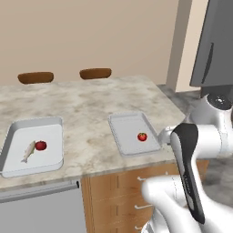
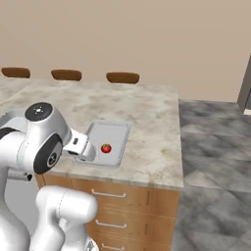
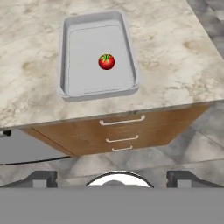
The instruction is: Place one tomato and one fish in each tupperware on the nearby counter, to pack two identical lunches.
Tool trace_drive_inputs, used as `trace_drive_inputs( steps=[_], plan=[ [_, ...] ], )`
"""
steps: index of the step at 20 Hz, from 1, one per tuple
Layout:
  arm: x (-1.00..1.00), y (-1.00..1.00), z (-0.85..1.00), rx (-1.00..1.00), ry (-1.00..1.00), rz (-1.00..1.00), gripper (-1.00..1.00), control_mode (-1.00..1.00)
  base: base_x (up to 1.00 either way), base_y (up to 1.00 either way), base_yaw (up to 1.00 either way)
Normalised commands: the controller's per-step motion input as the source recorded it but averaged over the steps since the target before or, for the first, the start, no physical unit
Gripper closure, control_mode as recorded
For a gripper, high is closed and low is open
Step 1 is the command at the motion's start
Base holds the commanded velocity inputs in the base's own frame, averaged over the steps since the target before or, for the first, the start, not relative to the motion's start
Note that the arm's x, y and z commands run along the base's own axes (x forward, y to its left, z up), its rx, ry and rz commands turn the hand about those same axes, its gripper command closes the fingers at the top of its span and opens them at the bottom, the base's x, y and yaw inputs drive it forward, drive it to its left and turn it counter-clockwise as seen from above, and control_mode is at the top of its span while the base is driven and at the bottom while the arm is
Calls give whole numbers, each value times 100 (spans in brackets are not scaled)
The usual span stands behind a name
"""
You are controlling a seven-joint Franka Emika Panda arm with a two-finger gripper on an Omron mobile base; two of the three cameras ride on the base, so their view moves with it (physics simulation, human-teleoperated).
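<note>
Left base view shows two grey tupperware trays on the marbled surface [image 1: 91, 104]: the left tupperware [image 1: 32, 146], at the lower left of the frame, holds a fish [image 1: 28, 151] lying just beside a tomato [image 1: 41, 145], so close that they seem to touch. The right tupperware [image 1: 133, 133], near the middle of the frame and well apart from the first, holds a second tomato [image 1: 142, 136] toward its right side. In the hand view this tray sits in the upper half of the frame with the tomato right of its middle, and the wooden drawer fronts [image 3: 118, 131] with silver handles run below the surface's edge. The two dark fingers [image 3: 111, 178] rise at the bottom corners of that frame, spread wide apart with nothing between them, out in front of the drawers rather than over the tray. In the right base view the white arm [image 2: 41, 137] fills the lower left, its hand beside the tray's near left corner. Brown stool tops [image 1: 95, 73] line the far edge of the surface, and grey tiled floor [image 2: 215, 147] lies at the right.
</note>
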Motion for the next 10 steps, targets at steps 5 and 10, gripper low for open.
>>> trace_drive_inputs(
  steps=[5,10],
  plan=[
    [0,0,0,0,0,0,-100,100,-95,-75,-1],
    [0,0,0,0,0,0,-100,100,-14,-100,-10]
  ],
)
